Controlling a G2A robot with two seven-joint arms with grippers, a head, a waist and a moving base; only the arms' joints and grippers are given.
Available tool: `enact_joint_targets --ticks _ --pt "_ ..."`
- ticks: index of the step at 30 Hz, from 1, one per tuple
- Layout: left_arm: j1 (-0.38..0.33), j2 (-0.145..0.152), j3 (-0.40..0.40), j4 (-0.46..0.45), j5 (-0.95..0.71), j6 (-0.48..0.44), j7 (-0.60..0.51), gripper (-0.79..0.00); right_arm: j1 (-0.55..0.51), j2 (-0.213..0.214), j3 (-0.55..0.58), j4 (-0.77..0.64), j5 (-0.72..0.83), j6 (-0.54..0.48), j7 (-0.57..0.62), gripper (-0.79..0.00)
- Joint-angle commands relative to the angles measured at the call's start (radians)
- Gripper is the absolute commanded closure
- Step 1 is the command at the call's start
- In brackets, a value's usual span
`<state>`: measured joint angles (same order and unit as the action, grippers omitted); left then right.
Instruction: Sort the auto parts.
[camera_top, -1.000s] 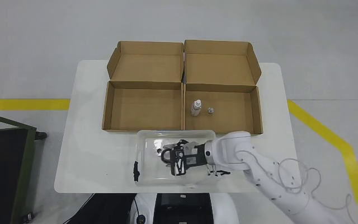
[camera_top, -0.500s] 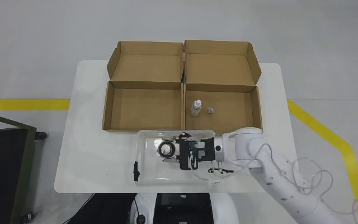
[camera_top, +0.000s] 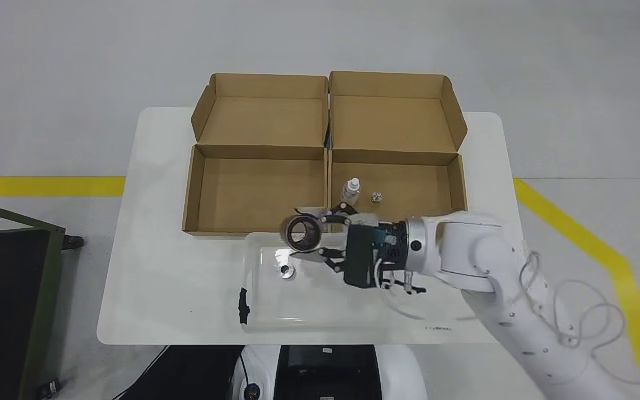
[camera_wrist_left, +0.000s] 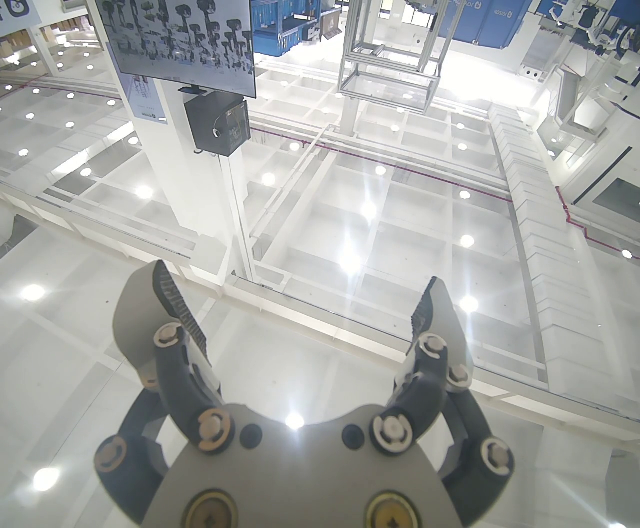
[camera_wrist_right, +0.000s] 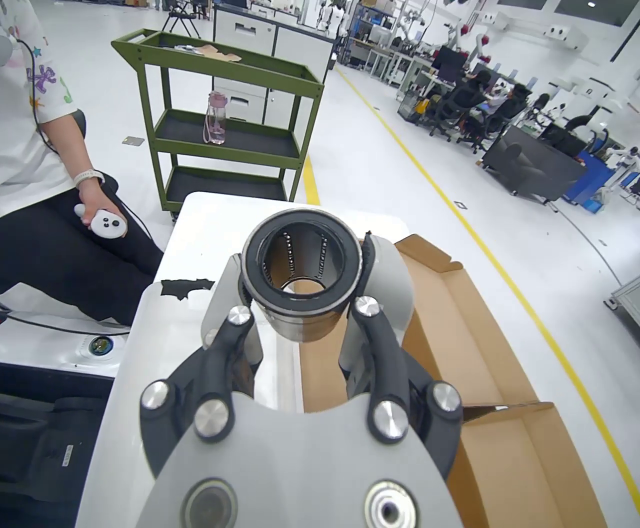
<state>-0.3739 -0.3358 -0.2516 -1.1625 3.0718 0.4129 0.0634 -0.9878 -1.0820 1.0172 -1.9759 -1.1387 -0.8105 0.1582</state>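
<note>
On the white table (camera_top: 150, 250), my right gripper (camera_top: 308, 238) clamps a linear bearing (camera_top: 300, 231) over the far rim of the clear tray (camera_top: 300, 305), at the near wall of the left cardboard box (camera_top: 255, 195). A second ago it was lower, above the tray. My left gripper (camera_wrist_left: 297, 300) gapes wide, pointing ceilingward.

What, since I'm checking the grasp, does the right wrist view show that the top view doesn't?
Right wrist view only: rows of small balls inside the bore of the bearing. Top view only: the clear tray holding a small metal part, and a white part in one cardboard box. Both: the right gripper shut on the bearing, over the white table.
</note>
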Motion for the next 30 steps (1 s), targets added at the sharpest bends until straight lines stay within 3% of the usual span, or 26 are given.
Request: enact_joint_targets --ticks 1,30 --pt "0.000 0.000 0.000 0.000 0.000 0.000 0.000 -0.785 0.000 0.000 0.013 -0.005 0.003 0.006 -0.016 0.000" --pt "0.000 0.000 0.000 0.000 0.000 0.000 0.000 -0.785 -0.011 0.015 0.253 -0.120 0.001 0.043 -0.163 0.000"
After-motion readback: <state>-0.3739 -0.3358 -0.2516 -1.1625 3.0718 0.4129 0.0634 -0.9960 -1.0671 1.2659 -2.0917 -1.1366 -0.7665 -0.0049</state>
